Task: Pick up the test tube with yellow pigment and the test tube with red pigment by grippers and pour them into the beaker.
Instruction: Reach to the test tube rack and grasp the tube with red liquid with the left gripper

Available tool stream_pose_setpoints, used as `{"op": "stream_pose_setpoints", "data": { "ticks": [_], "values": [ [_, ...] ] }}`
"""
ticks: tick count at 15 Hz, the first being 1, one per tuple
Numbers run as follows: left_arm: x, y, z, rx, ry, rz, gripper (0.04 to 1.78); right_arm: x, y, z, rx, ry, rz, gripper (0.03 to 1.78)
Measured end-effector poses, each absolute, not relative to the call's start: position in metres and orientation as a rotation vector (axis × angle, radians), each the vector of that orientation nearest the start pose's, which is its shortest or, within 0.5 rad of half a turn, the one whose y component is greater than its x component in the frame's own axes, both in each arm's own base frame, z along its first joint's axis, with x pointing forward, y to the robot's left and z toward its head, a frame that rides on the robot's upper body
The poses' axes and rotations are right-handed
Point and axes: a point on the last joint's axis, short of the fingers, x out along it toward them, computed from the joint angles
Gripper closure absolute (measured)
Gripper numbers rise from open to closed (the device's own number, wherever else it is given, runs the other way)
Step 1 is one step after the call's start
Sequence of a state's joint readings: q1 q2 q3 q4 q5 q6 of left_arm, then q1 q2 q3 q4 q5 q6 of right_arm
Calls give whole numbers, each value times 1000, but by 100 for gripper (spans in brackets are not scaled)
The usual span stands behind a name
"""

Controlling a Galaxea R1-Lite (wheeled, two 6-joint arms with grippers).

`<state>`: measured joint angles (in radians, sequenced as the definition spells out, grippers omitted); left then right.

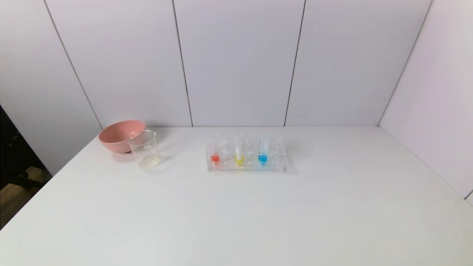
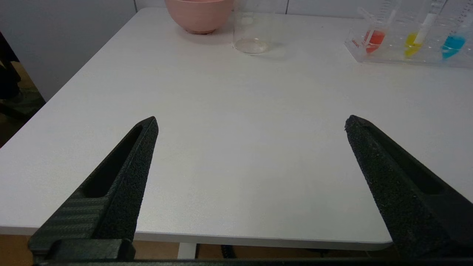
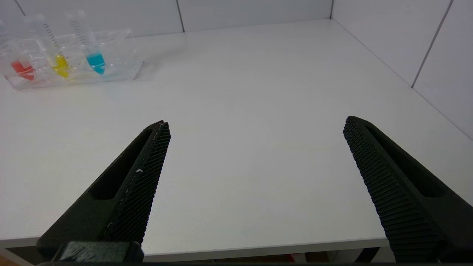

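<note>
Black jaws spread over table edge [image 2: 258, 236].

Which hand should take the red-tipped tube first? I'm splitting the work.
Probably left: the clear red-tipped plastic tube stands at the rack's left end, nearest the left hand. Both hands are open.

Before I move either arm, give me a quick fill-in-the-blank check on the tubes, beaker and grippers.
1. In the clear rack, the test tube with yellow pigment stands between the test tube with red pigment and the ____-tipped tube.
2. The beaker stands just in front of the ____ bowl.
3. The left gripper and right gripper are both ____, holding nothing.

Missing words: blue; pink; open
</note>
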<state>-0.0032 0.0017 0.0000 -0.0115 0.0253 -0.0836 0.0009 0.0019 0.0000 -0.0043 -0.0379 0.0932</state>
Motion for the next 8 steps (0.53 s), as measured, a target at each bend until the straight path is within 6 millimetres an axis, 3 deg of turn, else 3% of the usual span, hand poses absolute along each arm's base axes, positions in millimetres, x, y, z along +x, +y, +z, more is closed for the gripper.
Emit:
{"op": "stream_pose_setpoints", "data": {
  "ticks": [8],
  "values": [
    [-23, 1, 76, -81, -6, 23, 6, -23, -1, 76, 93, -4, -37, 10]
  ]
}}
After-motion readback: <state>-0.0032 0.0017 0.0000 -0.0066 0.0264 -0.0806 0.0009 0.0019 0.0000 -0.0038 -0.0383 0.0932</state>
